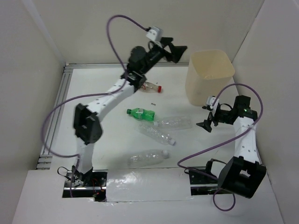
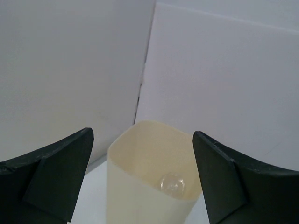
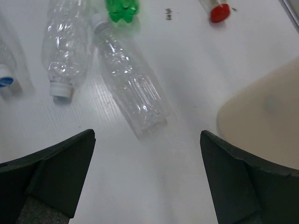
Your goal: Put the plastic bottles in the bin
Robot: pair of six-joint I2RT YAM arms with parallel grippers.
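Note:
The cream-beige bin (image 1: 210, 74) stands at the far right. A clear bottle (image 2: 173, 183) lies inside it. My left gripper (image 1: 175, 52) is open and empty, raised just left of the bin's rim; its wrist view looks down into the bin (image 2: 140, 196). On the table lie a red-capped bottle (image 1: 152, 87), a green bottle (image 1: 141, 113) and three clear bottles (image 1: 174, 122), (image 1: 156, 134), (image 1: 148, 157). My right gripper (image 1: 208, 122) is open and empty, low, just right of the nearest clear bottle (image 3: 131, 84), with the bin's side (image 3: 266, 116) on its right.
White walls enclose the table on the left, back and right. A metal rail (image 1: 56, 107) runs along the left edge. The right wrist view also shows a second clear bottle (image 3: 65, 51), the green bottle's base (image 3: 122, 10) and the red cap (image 3: 219, 12).

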